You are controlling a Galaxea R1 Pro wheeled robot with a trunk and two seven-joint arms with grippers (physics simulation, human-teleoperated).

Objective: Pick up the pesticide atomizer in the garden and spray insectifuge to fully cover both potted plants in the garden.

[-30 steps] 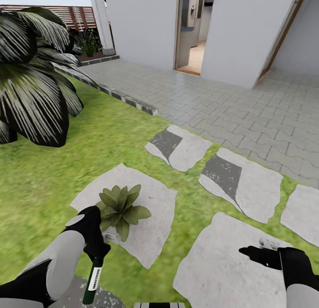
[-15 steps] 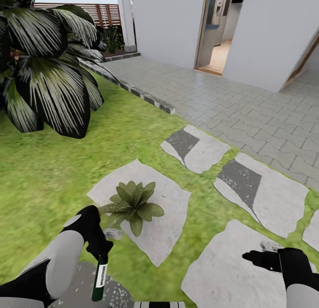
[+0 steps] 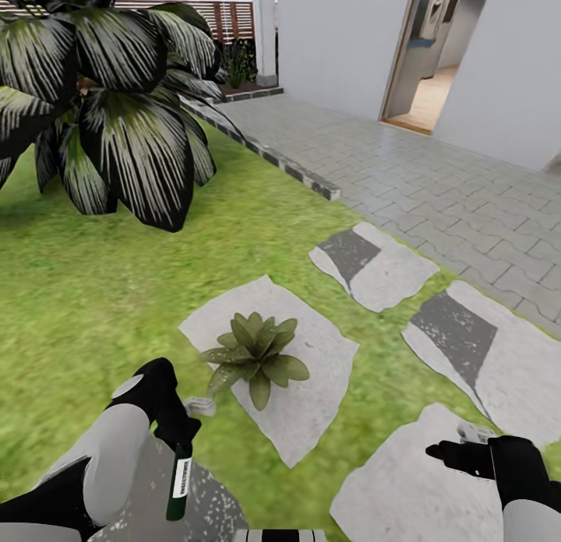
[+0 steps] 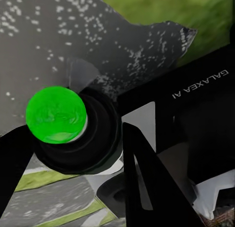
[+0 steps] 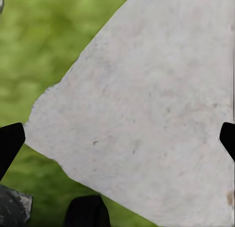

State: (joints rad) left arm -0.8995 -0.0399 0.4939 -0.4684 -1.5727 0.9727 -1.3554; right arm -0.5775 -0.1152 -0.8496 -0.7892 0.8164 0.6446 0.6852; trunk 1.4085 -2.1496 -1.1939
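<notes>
One potted plant [image 3: 257, 357], a low rosette of pointed green leaves, stands on a pale stepping stone [image 3: 312, 417] in the lawn. Just to its near left, my left gripper [image 3: 178, 429] is shut on the pesticide atomizer [image 3: 179, 483]. The dark-green bottle hangs down below the hand. In the left wrist view the bottle's green end [image 4: 56, 114] faces the camera between the black fingers [image 4: 147, 183]. My right gripper [image 3: 446, 451] hovers open over another stone [image 5: 147, 114], holding nothing.
A big striped-leaf plant [image 3: 117, 90] fills the far left. Grey paving [image 3: 436, 176] lies beyond a stone curb [image 3: 292, 167], with a white house wall [image 3: 335, 36] and an open doorway [image 3: 427, 75]. Further stepping stones [image 3: 374, 265] lead right. A slatted fence [image 3: 230, 16] stands behind.
The head view has swung left, so the whole scene has shifted right in the picture. Both grippers keep their places in the view; the left still holds the atomizer.
</notes>
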